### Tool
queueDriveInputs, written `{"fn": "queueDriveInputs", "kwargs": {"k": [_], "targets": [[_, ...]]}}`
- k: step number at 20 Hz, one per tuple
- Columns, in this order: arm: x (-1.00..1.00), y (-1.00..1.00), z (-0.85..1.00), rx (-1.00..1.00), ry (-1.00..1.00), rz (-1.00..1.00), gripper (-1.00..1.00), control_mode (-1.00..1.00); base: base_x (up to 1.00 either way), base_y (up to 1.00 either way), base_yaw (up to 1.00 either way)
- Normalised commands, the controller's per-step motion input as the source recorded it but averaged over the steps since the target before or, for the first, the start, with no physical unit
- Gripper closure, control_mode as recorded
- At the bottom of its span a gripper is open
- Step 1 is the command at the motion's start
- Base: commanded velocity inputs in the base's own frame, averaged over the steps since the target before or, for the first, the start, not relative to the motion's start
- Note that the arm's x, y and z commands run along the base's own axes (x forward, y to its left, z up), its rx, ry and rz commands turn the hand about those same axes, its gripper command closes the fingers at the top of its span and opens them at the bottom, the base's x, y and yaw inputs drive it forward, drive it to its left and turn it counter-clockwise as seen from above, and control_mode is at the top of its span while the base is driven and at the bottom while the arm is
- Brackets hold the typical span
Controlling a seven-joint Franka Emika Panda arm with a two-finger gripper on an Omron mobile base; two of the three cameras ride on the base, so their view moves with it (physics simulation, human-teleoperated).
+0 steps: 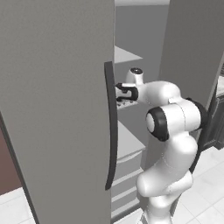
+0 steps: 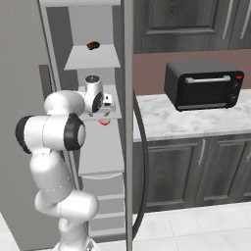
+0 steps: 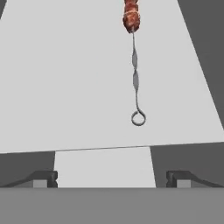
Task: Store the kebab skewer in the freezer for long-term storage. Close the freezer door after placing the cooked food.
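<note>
The kebab skewer (image 3: 134, 65) lies flat on a pale freezer shelf (image 3: 65, 87). Its red-brown meat end points away from me and its ring end is nearest my fingers. My gripper (image 3: 111, 179) is open, just back from the shelf's front edge, with a clear gap to the ring and nothing between the fingertips. From the right base view the gripper (image 2: 110, 104) reaches into the freezer (image 2: 93, 147) at mid-shelf height. The freezer door (image 2: 128, 59) stands open, edge-on beside the arm.
A dark brown lump (image 2: 93, 45) sits on the upper shelf and a pink round lump (image 2: 103, 121) just below my hand. Another grey door with a dark bar handle (image 1: 111, 131) is close on the left. A black toaster oven (image 2: 201, 84) stands on the marble counter (image 2: 162, 120).
</note>
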Motion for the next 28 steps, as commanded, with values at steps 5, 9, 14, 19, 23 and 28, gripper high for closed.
{"fn": "queueDriveInputs", "kwargs": {"k": [5,9,14,19,23,28], "targets": [[-1.00,-0.04,0.76,0.00,0.00,0.00,-1.00,-1.00,0.00,0.00,0.00],[-1.00,-0.04,0.80,0.00,0.03,-0.01,-1.00,-1.00,0.00,0.00,0.00],[-1.00,-0.06,0.61,0.00,0.03,-0.04,-1.00,-1.00,0.00,0.00,0.00],[-1.00,-0.20,0.50,0.00,0.06,-0.09,-1.00,-1.00,0.00,0.00,0.00],[-1.00,-0.16,0.43,0.00,0.11,-0.14,-1.00,-1.00,0.00,0.00,0.00],[-1.00,-0.08,0.18,0.00,0.15,-0.16,-1.00,-1.00,0.00,0.00,0.00]]}}
